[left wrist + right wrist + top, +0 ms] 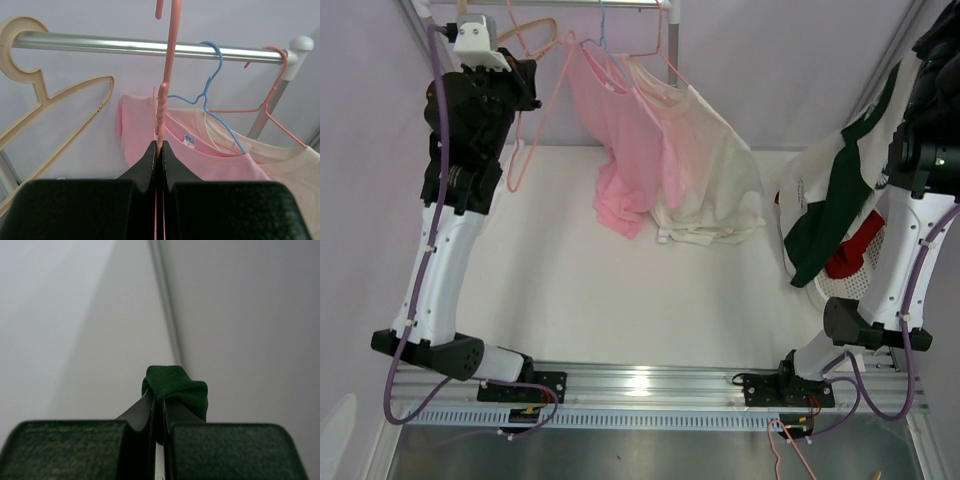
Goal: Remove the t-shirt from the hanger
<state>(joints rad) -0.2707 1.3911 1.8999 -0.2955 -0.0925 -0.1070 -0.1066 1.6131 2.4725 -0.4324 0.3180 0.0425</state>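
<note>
Far left, by the rail: your left gripper (159,148) is pressed together on the twisted neck of a bare pink hanger (165,95). Its hook crosses the rail (125,46) in the wrist view, and you cannot tell whether it touches.
Far right, high up: your right gripper (159,401) pinches a fold of the green-and-white t-shirt (825,228). The shirt hangs from it in a long drape, well apart from the hanger.
Stage: by my reading the shirt is already off the hanger, and what is left is to set both down tidily.
Shirt: lower your right arm toward the white basket under it and let the hem land first, so the cloth folds onto itself instead of sliding over the rim. You cannot tell from above whether the hem touches the table now.
Hanger: hold the neck firmly, because thin wire swivels easily. Steer the hook clear of the blue hanger (214,67) and the pink shirt (210,160) just to its right.
Risk: letting go of the shirt high up would likely drop it in a heap in the basket.
</note>
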